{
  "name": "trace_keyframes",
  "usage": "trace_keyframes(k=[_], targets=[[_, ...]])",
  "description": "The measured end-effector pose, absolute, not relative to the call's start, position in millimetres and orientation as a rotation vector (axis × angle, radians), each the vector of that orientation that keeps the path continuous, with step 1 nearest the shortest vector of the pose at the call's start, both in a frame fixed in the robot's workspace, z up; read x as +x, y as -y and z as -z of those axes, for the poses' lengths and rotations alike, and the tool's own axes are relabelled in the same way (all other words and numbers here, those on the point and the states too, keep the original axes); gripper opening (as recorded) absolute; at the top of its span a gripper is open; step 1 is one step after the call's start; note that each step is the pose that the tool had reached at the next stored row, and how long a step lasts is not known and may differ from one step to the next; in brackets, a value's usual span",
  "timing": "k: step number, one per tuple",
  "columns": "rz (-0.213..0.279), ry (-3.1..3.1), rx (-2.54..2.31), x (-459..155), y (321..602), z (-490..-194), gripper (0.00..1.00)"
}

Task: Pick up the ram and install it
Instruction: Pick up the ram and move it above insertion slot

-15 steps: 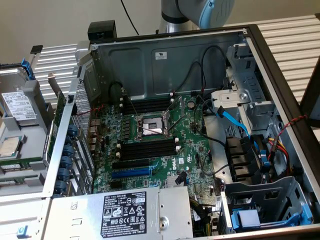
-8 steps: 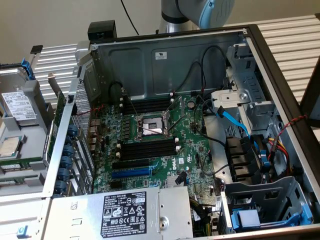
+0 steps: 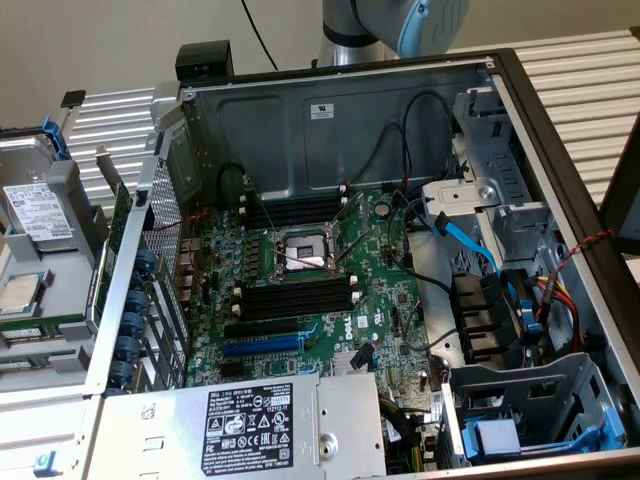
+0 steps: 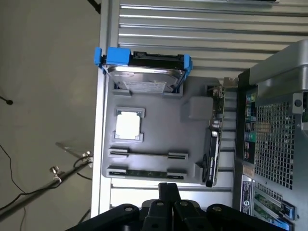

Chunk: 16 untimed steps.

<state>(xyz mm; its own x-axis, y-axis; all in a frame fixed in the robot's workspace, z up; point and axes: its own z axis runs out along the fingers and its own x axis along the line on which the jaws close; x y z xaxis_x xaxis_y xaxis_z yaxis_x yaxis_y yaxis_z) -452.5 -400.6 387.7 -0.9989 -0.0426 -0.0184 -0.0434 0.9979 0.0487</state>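
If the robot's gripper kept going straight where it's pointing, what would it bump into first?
Probably the ram lying in the grey tray, right ahead of the shut gripper. Depth is hard to judge, so it might meet the tray's edge instead.

Plain beige wall (image 3: 120, 40) behind my station, black cable (image 3: 258, 35) running up it, ribbed silver tabletop (image 3: 575, 75) of parallel metal slats, dull grey-beige floor (image 4: 43, 72) alongside, slim metal stand (image 4: 57, 179) lying across that floor, soft even light, faint shadows.
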Motion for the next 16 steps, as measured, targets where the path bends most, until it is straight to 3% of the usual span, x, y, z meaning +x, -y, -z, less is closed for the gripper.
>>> trace_keyframes(k=[16], targets=[[-0.064, -3.088, -0.52, -452.4, 400.6, -387.6, 0.11]])
